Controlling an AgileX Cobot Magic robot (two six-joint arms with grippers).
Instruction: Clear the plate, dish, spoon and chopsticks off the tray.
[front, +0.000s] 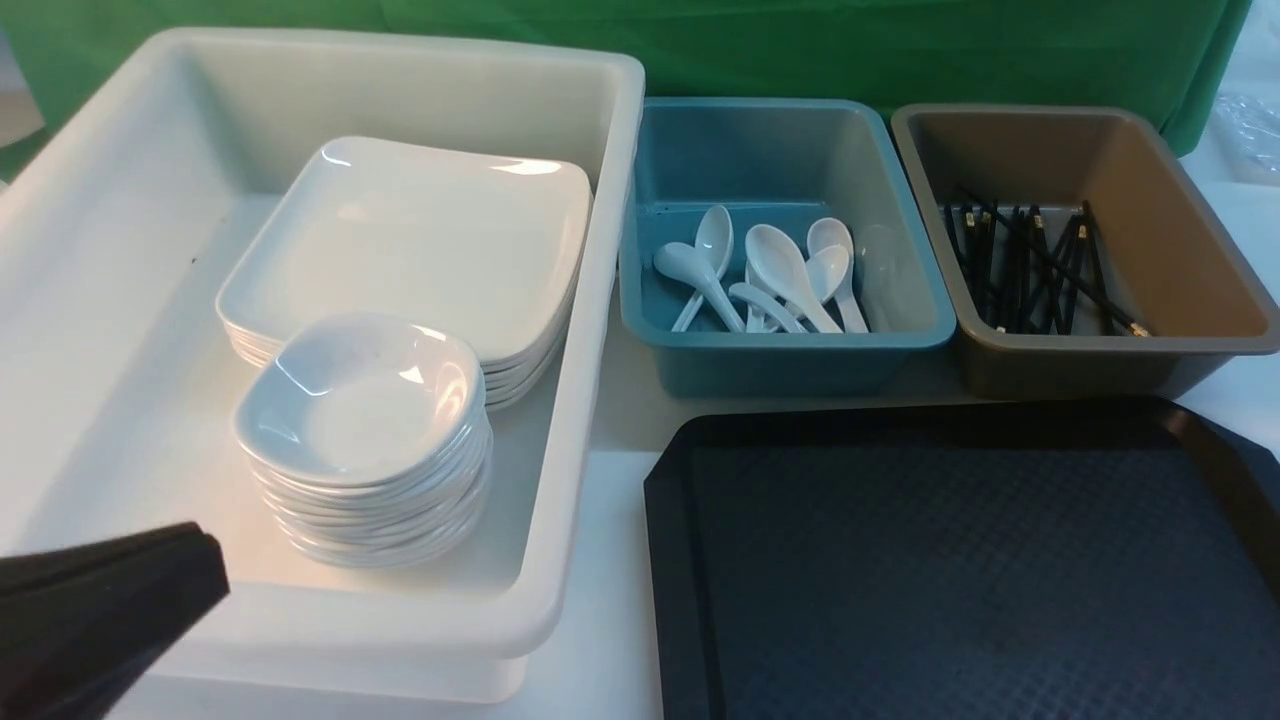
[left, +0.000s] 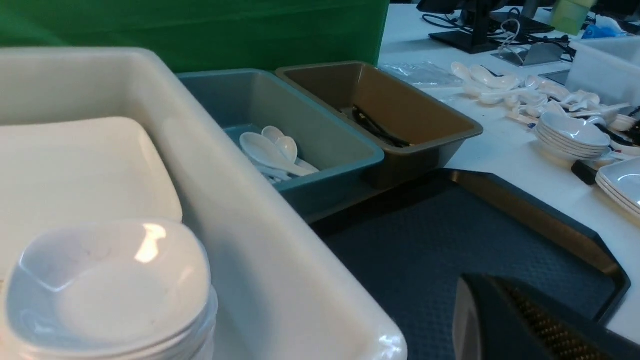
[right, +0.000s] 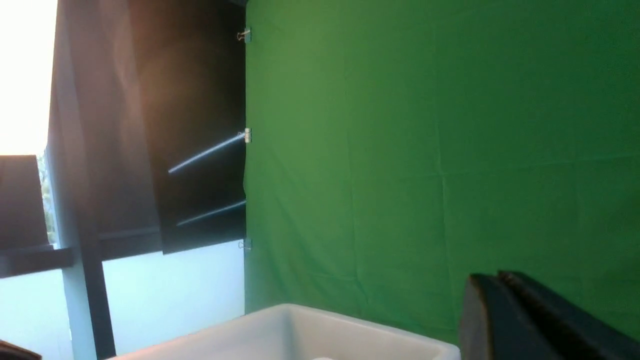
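The black tray (front: 960, 600) lies at the front right with nothing on it; it also shows in the left wrist view (left: 425, 240). A stack of plates (front: 420, 230) and a stack of small dishes (front: 365, 400) stand in the white tub (front: 590, 350). Several spoons (front: 780, 270) lie in the blue tub (front: 800, 360). Several chopsticks (front: 1030, 270) lie in the brown tub (front: 1100, 365). My left gripper (front: 210, 565) is shut and empty at the front left, over the white tub's near edge. My right gripper (right: 492, 280) is shut and empty; it shows only in its wrist view, against the green cloth.
The three tubs stand side by side behind and left of the tray. A green cloth (front: 800, 40) hangs at the back. In the left wrist view, loose spoons (left: 505, 85) and stacked dishes (left: 570, 132) lie on the table beyond the tray's far side.
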